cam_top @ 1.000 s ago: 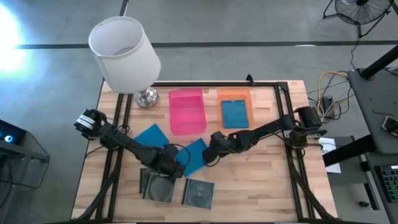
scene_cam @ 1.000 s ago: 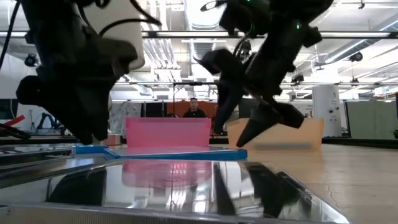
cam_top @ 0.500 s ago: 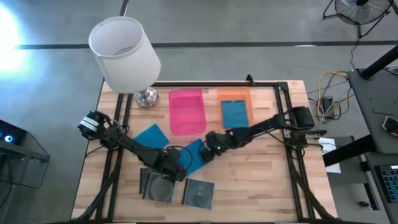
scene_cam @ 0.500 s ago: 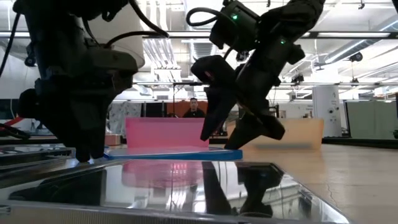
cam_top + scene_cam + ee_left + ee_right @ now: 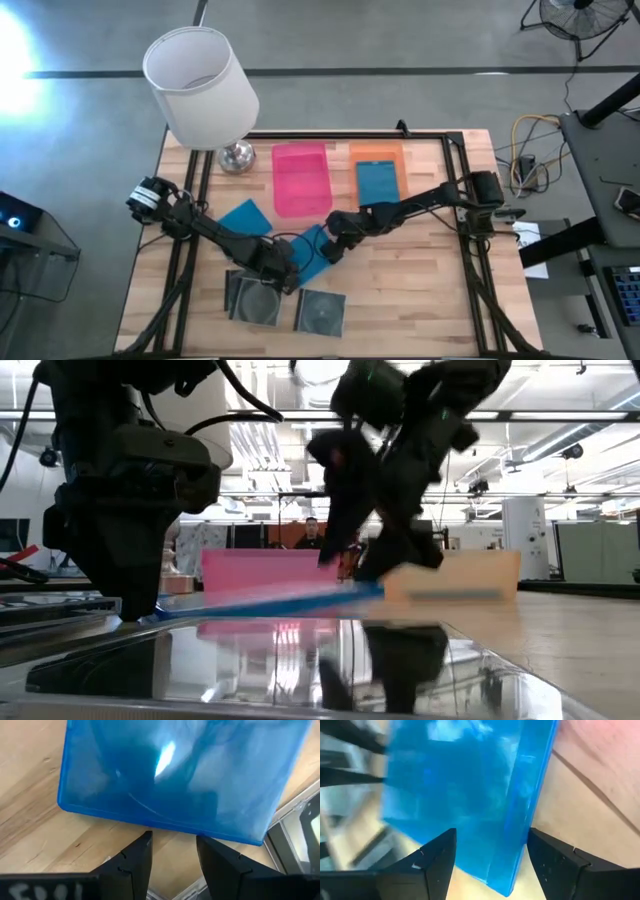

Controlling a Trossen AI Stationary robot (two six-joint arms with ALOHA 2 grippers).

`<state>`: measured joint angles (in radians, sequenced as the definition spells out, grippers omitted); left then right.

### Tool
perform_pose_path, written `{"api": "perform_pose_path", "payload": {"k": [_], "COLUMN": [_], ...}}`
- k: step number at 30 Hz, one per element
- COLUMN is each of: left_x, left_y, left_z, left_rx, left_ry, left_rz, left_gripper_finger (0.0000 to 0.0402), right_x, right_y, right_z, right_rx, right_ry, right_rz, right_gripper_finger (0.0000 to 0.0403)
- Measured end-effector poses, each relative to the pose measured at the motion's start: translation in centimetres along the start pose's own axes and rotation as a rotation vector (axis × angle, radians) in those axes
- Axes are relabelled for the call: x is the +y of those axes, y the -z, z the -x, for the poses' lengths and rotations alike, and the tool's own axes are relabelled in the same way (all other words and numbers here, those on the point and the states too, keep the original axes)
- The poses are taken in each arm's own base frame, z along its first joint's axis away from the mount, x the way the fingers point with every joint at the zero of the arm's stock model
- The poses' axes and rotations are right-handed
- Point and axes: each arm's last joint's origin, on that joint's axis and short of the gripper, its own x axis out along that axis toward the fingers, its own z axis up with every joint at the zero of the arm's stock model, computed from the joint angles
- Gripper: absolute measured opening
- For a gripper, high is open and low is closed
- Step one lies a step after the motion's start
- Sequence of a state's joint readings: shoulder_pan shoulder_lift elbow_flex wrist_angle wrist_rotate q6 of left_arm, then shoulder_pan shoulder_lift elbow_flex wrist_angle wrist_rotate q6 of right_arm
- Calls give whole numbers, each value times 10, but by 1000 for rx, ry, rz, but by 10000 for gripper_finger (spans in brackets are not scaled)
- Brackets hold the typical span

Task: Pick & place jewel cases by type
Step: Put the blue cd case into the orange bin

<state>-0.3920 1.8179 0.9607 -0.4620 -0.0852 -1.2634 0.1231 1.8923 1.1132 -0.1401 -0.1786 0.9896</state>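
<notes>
With our right gripper (image 5: 330, 248) spread astride the tilted blue jewel case (image 5: 312, 252), we needed to clamp squarely, our left gripper (image 5: 287, 277) waiting apart beside it.

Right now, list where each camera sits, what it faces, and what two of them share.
High: overhead, straight down on the table; both arms show.
Low: table height, level toward the room; both arms descend into it.
Left wrist: on the left arm, facing the blue jewel case; left gripper open.
Right wrist: right gripper straddles that case's edge.
Shared: both wrist views show this blue case.
</notes>
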Motion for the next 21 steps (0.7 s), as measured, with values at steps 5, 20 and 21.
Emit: {"api": "perform_pose_path", "payload": {"k": [5, 20, 21], "left_x": [0, -5, -5], "left_y": [0, -6, -6], "left_z": [0, 0, 1], "left_rx": [-5, -78, -84], "left_ry": [-2, 36, 39], "left_rz": [-12, 9, 10], "left_gripper_finger": [142, 142, 142], "right_x": [8, 29, 28], "right_y": [3, 14, 14], "right_z": [15, 2, 1], "right_rx": [-23, -106, -106], "right_ry": [-60, -118, -114], "right_rz": [-5, -87, -99], "right_gripper_finger": [231, 213, 203]}}
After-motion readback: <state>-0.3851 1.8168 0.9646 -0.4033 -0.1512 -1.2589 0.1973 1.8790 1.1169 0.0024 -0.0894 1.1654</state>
